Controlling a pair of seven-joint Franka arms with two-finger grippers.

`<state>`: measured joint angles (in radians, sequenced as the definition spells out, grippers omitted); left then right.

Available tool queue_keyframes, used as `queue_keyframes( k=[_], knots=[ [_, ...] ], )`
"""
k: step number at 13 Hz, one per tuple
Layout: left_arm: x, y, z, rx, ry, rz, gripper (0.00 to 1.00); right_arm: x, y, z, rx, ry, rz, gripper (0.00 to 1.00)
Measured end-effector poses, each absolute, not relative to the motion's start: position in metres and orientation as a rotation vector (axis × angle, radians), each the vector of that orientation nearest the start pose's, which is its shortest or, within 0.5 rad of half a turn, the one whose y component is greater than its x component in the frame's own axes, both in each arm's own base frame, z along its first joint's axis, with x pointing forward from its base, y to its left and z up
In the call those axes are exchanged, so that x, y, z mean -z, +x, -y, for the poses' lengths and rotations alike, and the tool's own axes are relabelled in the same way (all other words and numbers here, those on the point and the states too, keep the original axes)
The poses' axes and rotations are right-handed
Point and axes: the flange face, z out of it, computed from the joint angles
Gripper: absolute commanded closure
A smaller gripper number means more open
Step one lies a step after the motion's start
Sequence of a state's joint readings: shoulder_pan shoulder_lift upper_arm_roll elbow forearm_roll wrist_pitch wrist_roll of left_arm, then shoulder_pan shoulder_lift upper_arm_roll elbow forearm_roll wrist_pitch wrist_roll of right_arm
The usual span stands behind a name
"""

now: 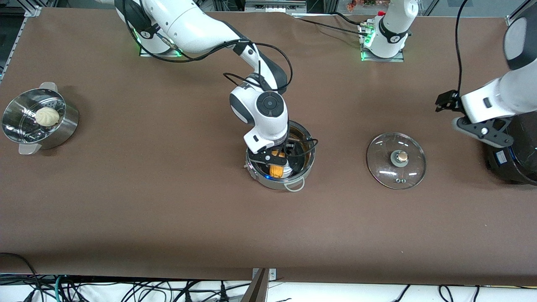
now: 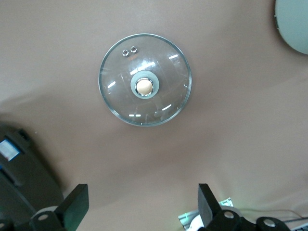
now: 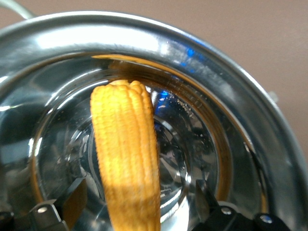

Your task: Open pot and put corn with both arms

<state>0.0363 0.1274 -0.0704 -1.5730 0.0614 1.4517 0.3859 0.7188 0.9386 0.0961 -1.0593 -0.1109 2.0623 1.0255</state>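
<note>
The corn (image 3: 126, 159) lay on the bottom of the pot (image 1: 268, 181), its long axis from six to twelve o'clock between the parted jaws of the right gripper (image 1: 280, 158), while the left gripper (image 2: 139, 211), jaws apart, moved high up beside the glass lid (image 2: 145, 79).

Two white arms (image 1: 260, 109) (image 1: 499, 100) — one shiny pot (image 1: 280, 181), one corn cob (image 1: 276, 170), one glass lid (image 1: 396, 160), one steamer pot (image 1: 63, 130) with one bun (image 1: 47, 116) — and one dark cooker (image 1: 514, 163), probably.
</note>
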Motion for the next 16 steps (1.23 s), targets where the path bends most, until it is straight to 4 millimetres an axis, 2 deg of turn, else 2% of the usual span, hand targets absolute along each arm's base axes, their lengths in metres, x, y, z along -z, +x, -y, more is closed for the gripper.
queue_keyframes(
  k=[4, 6, 8, 10, 11, 13, 16],
  knots=[
    [-0.584, 0.560, 0.007, -0.421, -3.042, -0.631, 0.00, -0.310, 0.542, -0.564, 0.072, -3.111, -0.275, 0.00],
    [-0.599, 0.560, 0.002, -0.300, -3.045, -0.610, 0.00, -0.329, 0.536, -0.566, 0.068, -3.120, -0.266, 0.00],
    [-0.599, 0.567, -0.012, -0.153, -3.044, -0.571, 0.00, -0.356, 0.535, -0.560, 0.065, -3.130, -0.268, 0.00],
    [-0.588, 0.570, -0.028, -0.095, -3.054, -0.466, 0.00, -0.384, 0.537, -0.549, 0.069, -3.142, -0.259, 0.00],
    [-0.585, 0.569, -0.032, -0.090, -3.067, -0.357, 0.00, -0.399, 0.540, -0.541, 0.072, -3.150, -0.247, 0.00],
    [-0.587, 0.564, -0.028, -0.068, -3.082, -0.068, 0.00, -0.428, 0.547, -0.519, 0.063, -3.173, -0.195, 0.00],
    [-0.602, 0.547, -0.011, 0.052, -3.081, 0.057, 0.00, -0.461, 0.569, -0.476, 0.052, -3.194, -0.135, 0.00]
  ],
)
